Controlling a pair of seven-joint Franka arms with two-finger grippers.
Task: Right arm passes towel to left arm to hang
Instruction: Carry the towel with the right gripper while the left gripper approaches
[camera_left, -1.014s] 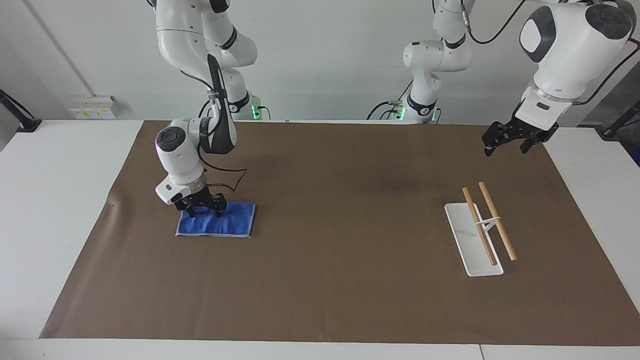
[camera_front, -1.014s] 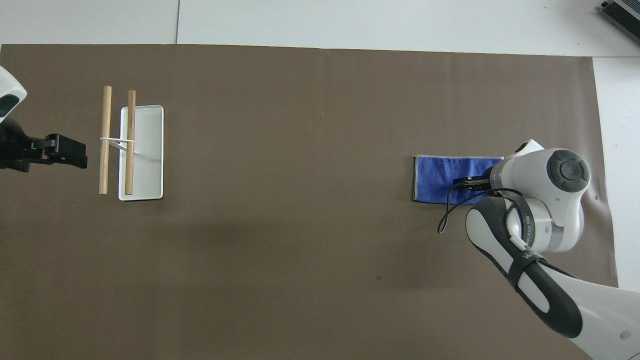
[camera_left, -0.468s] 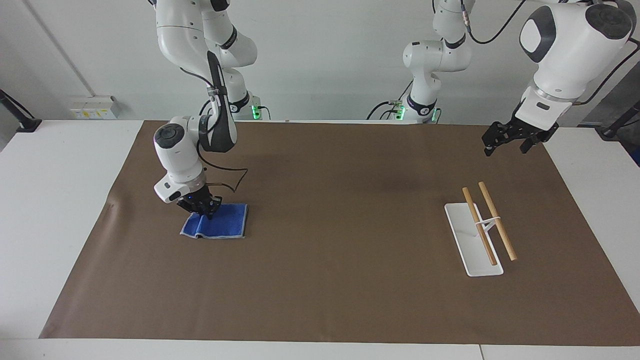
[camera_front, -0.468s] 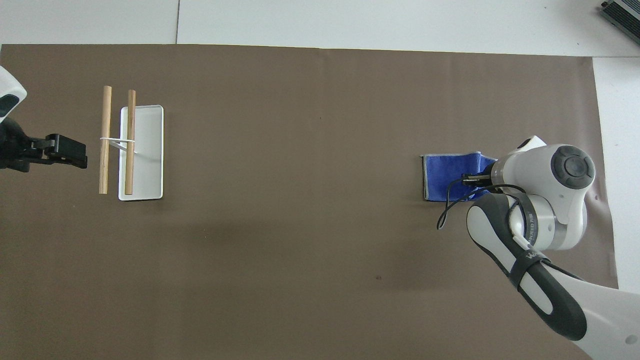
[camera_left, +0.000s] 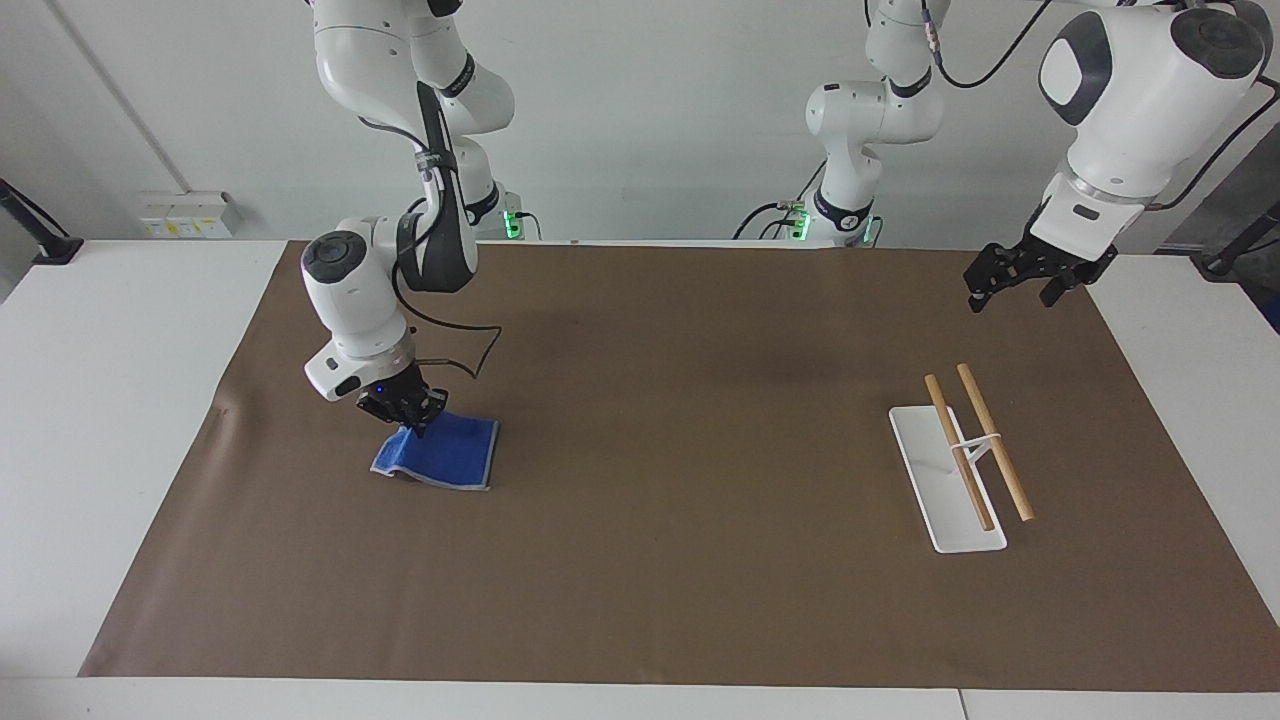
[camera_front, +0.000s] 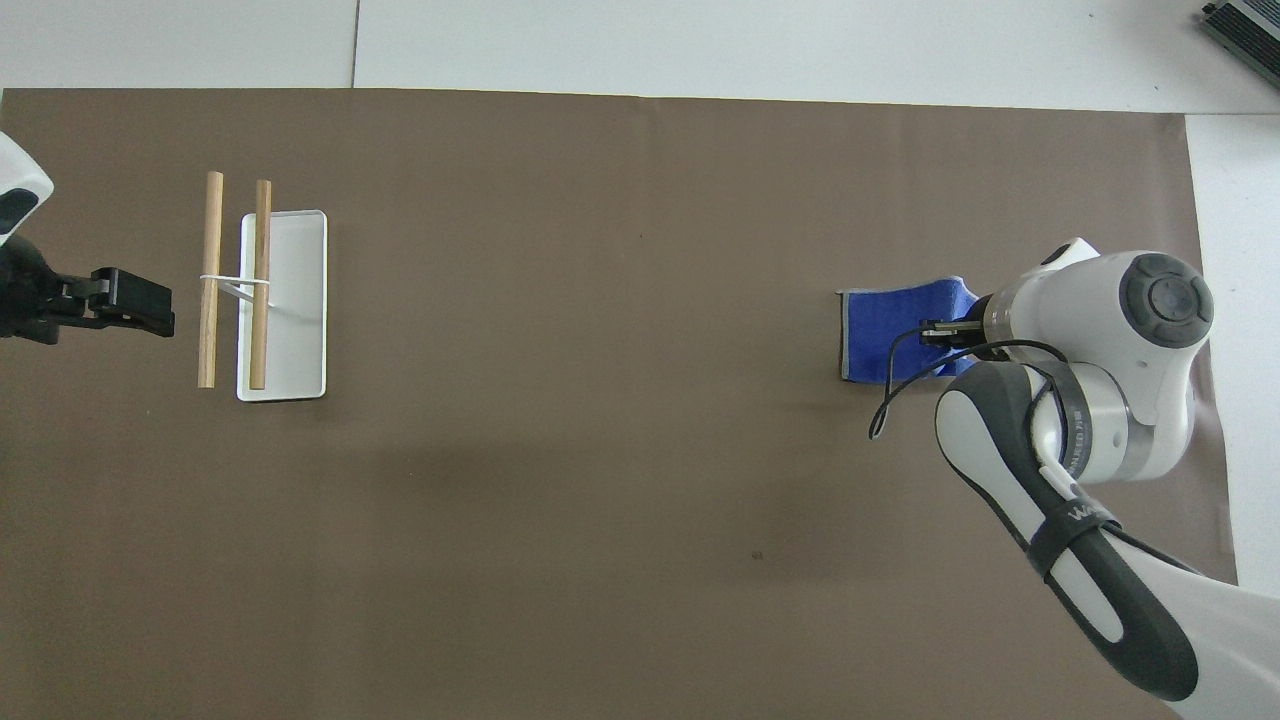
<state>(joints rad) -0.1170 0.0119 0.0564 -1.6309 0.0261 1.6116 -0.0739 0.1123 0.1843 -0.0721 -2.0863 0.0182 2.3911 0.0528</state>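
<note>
The bright blue towel (camera_left: 447, 452) (camera_front: 886, 331) lies at the right arm's end of the brown mat, one edge pulled up and the rest draped down onto the mat. My right gripper (camera_left: 406, 412) (camera_front: 941, 335), with its blue light on, is shut on that raised edge just above the mat. My left gripper (camera_left: 1012, 288) (camera_front: 138, 305) hangs open and empty in the air at the left arm's end of the table, beside the rack; that arm waits.
A rack stands at the left arm's end: a white base (camera_left: 952, 500) (camera_front: 297, 300) carrying two wooden rods (camera_left: 995, 440) (camera_front: 210, 280) side by side. The brown mat (camera_left: 680, 400) covers most of the white table.
My right gripper has shut on the towel and risen a little, lifting one edge so the flat towel bunches up. The left arm has not moved.
</note>
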